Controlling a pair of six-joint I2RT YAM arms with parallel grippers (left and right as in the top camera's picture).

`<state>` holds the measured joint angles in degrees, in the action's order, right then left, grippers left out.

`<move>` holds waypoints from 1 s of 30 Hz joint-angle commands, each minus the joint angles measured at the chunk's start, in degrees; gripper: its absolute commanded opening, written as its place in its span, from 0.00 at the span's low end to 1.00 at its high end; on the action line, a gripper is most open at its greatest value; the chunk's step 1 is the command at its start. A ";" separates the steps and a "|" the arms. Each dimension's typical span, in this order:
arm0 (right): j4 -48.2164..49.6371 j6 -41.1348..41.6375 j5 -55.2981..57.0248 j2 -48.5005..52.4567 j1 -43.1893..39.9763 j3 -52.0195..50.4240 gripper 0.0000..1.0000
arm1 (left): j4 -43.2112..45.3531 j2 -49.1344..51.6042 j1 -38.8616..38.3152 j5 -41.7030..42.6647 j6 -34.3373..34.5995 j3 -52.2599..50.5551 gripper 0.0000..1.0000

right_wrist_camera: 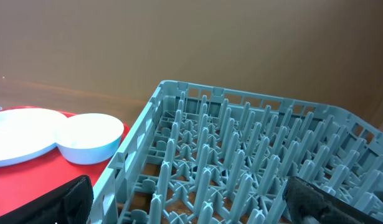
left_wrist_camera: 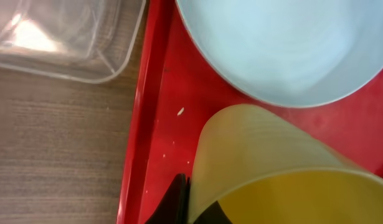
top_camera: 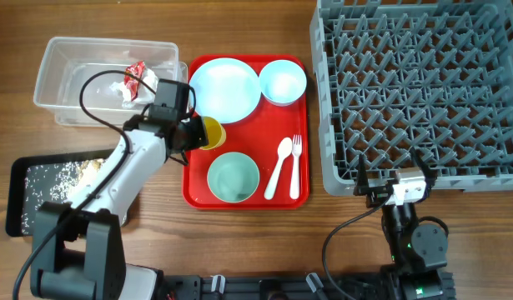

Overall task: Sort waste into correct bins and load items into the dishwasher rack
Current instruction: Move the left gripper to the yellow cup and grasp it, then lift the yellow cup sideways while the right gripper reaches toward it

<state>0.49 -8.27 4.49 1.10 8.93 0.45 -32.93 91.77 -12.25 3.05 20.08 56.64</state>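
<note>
Overhead: my left pincer [top_camera: 198, 132] pinches the yellow cup [top_camera: 213, 133] by its wall. Thin hold; it may slip and strike the plate [top_camera: 225, 87].

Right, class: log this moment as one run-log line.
left gripper: shut on cup | right gripper: open, by rack | rack: empty | wrapper: in tub | scraps: on black tray
</note>
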 commanded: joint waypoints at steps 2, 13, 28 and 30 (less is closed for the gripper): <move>0.26 -0.66 -0.76 -0.39 0.22 -0.09 1.00 | -5.57 -6.54 0.02 -0.07 -0.11 9.29 0.04; 0.26 -0.68 -0.76 -0.39 0.22 -0.09 1.00 | -16.33 -24.72 -2.82 1.51 -0.35 11.85 0.04; 0.07 -0.55 -4.17 -0.39 0.22 -0.09 1.00 | -23.17 -30.64 -3.48 12.59 -6.45 11.85 0.04; 0.70 -0.24 -8.85 -0.39 0.22 -0.09 1.00 | -22.99 -30.64 -3.48 12.59 -6.45 11.85 0.04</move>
<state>0.49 -8.25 3.16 1.10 8.93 0.45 -56.23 61.54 -15.40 13.08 15.70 67.81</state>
